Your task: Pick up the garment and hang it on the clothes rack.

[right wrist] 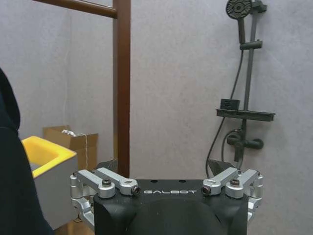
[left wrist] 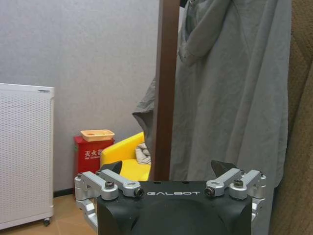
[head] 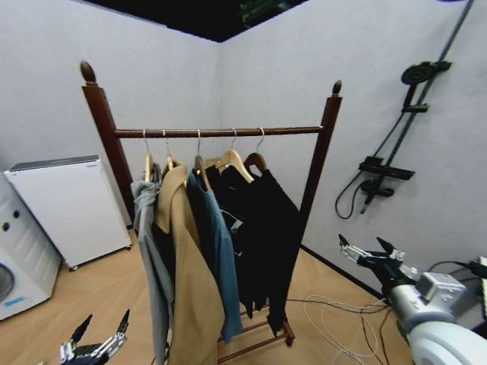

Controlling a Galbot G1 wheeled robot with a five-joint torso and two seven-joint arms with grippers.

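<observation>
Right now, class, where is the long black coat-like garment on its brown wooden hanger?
In the head view, the long black garment hangs from the dark wooden clothes rack, rightmost on the rail, beside the rack's right post and right of the blue garment.

Cut off at the 7 o'clock edge of the head view: the left claw [head: 97,341], fingers and part of its base visible, spread apart. Cropped at 4 o'clock: the arm behind the right claw [head: 367,247]. Hidden behind neighbouring clothes: most of the garment [head: 268,228], its hanger [head: 256,160] partly covered. Masked by hanging cloth: the slatted foot shelf of the clothes rack [head: 323,144]. Too small to tell: the white mark on a dark top beside the garment. Cut by the 9 o'clock edge: a white appliance [head: 19,262].
</observation>
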